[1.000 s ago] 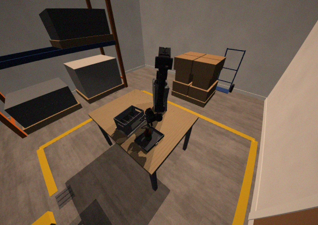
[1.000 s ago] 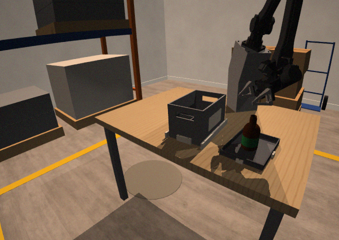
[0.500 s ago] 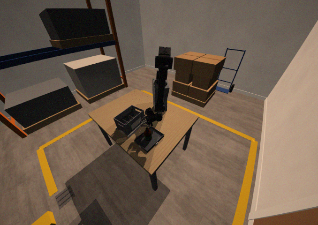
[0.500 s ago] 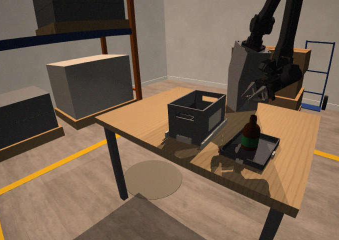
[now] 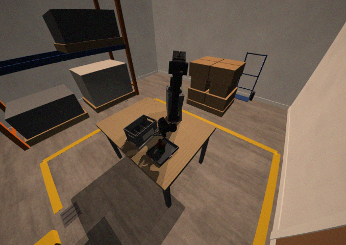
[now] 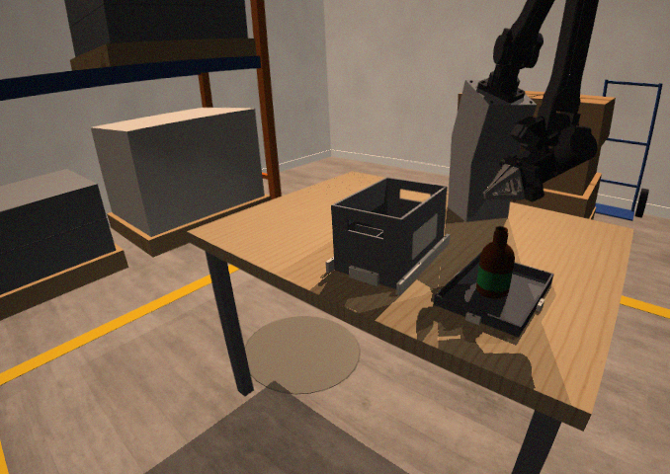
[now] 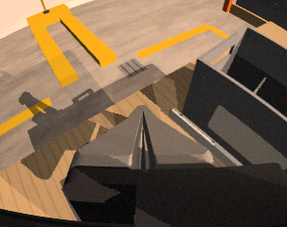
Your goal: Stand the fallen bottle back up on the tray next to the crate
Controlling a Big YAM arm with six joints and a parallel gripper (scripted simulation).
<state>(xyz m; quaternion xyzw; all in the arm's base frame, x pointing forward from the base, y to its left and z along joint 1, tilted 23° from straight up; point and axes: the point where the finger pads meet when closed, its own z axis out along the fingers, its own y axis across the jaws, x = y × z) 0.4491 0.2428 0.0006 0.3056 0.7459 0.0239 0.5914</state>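
A brown bottle (image 6: 495,263) with a green label stands upright on the dark tray (image 6: 495,300); it also shows in the top view (image 5: 161,145) on the tray (image 5: 164,153). My gripper (image 6: 497,187) hangs in the air above and behind the bottle, clear of it, with its fingers shut on nothing. In the wrist view the shut fingers (image 7: 142,142) meet in a thin line; the bottle is hidden there.
A dark crate (image 6: 388,229) with a divider stands on the table left of the tray; it fills the right side of the wrist view (image 7: 244,104). The arm's base (image 6: 478,162) stands at the back of the table. Shelving and boxes stand beyond the table.
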